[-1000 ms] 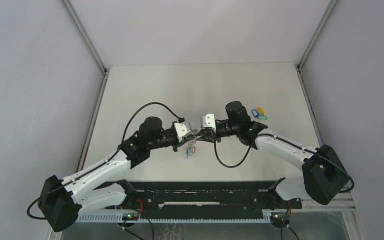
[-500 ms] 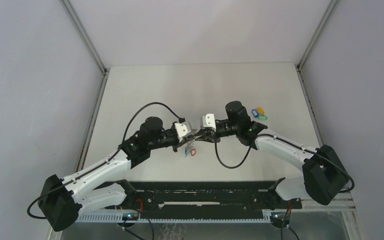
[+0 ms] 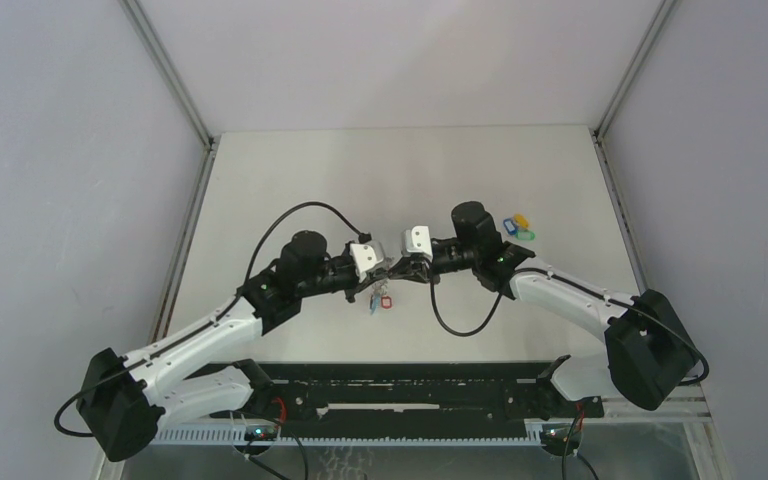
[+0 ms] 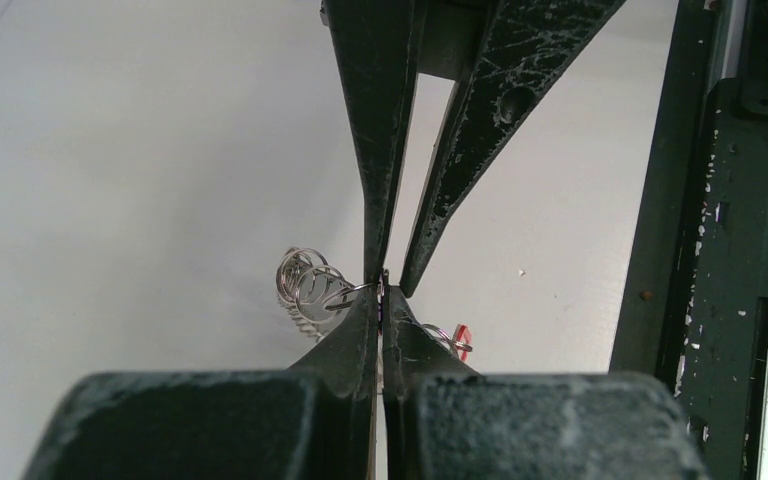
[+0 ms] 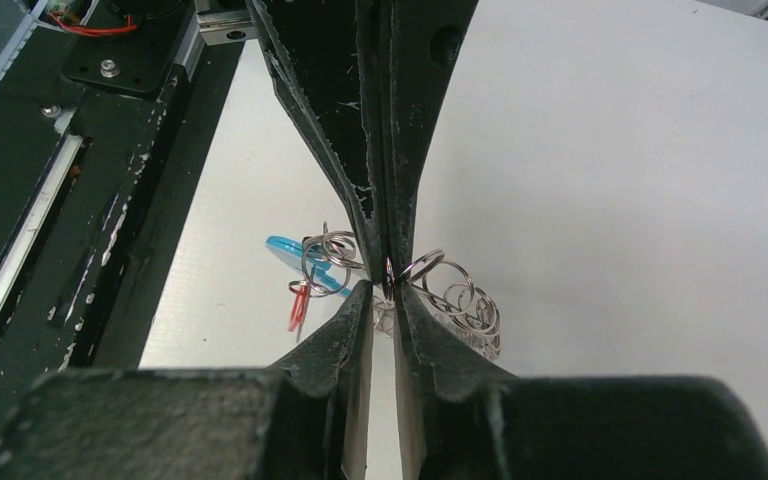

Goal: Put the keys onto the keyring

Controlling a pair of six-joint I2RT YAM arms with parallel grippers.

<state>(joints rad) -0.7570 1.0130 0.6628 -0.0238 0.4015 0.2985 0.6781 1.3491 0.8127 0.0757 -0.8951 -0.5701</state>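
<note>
Behind the right arm [image 3: 560, 290], only overhead shows the keys [image 3: 518, 227], seemingly three.

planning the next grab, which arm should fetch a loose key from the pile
Probably right. The keys lie beside the right arm's wrist, far from the left gripper, which is pinched shut on the keyring and could hold it alone. The right gripper must release first.

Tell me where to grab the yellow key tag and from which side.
Probably its far end, pinched across the narrow sides from straight above: the yellow tag lies flat on the table, crowded against the blue tag and green tag on its near side.
</note>
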